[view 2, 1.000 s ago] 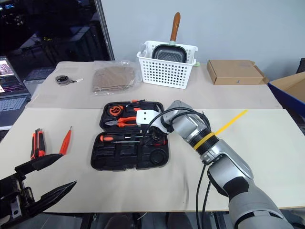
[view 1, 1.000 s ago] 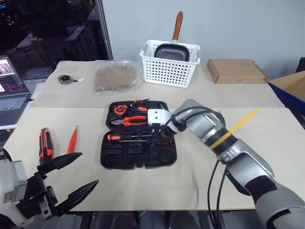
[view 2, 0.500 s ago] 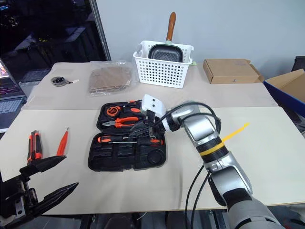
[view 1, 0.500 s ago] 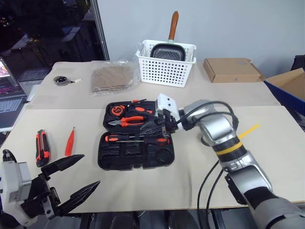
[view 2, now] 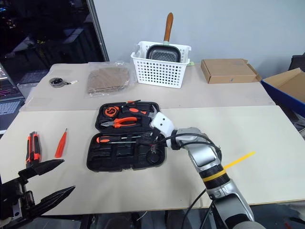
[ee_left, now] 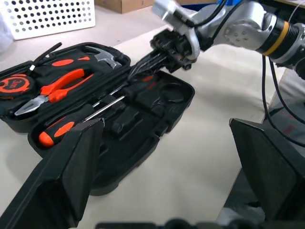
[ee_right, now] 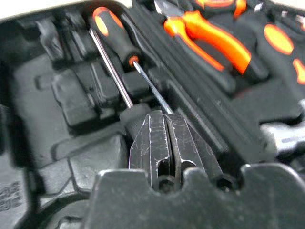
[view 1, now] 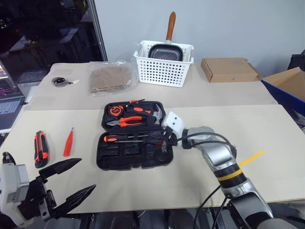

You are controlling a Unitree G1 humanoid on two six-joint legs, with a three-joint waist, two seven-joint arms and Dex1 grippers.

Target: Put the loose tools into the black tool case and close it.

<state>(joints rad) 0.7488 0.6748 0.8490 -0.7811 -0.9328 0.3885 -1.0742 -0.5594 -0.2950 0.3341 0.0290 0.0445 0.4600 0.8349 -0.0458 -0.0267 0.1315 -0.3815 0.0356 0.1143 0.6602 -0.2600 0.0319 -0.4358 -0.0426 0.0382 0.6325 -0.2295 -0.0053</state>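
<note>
Black tool case [view 1: 133, 143] lies open flat in the middle of the tan table [view 1: 267, 129], hinge line running left-right, both halves showing moulded slots. Far half holds orange-handled pliers [view 1: 127, 121], a hammer [view 1: 153, 114] and a round orange-black piece at the left end. Near half holds two long screwdrivers [view 1: 125, 137] side by side, orange-black handles at opposite ends, shafts lying along the case's long axis; the remaining slots in that half look unfilled.

Right gripper [view 1: 162, 139] sits over the right end of the near half, fingers [ee_right: 164, 140] pressed together, holding nothing. Its tips are at the screwdriver shaft ends; whether they touch the shafts is hard to judge from the wrist view.

Left of the case, well apart from it: utility knife [view 1: 39, 148], orange and black, long axis running roughly toward and away from the robot; just to its right a small orange pointed tool [view 1: 68, 143], tip aimed away from the robot.

Left gripper [view 1: 71, 181] hangs off the table's near-left edge, fingers spread wide, holding nothing.

At the far side: white basket [view 1: 164, 64] with a pan in it, cardboard box [view 1: 228, 69], plastic-wrapped brown pack [view 1: 110, 78], grey disc with cord [view 1: 60, 81]. A laptop [view 1: 7, 98] sits at the far left.
</note>
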